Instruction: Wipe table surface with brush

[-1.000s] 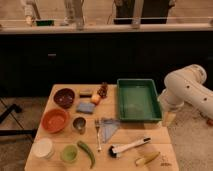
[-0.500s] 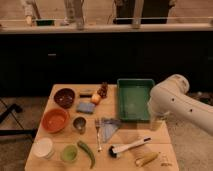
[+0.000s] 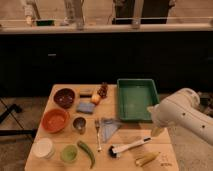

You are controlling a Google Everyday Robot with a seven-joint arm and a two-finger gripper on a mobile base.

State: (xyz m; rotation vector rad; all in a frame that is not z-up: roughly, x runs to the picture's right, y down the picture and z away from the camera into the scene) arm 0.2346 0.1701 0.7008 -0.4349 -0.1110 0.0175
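Likely light and stiff, the brush (image 3: 125, 148) lies just left of the gripper (image 3: 157, 131), jaws apart and empty; grasp its handle (image 3: 137, 144) midway.

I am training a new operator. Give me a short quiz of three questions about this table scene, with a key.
1. True or false: the brush lies on the table surface and is not held by the gripper.
2. Where is the gripper?
A) over the orange bowl
B) at the table's right edge, by the front corner of the green tray, above the brush's handle end
C) out of view
3. Which fruit lies at the table's front right corner, just in front of the brush?

Key: 1 true; 2 B; 3 the banana.
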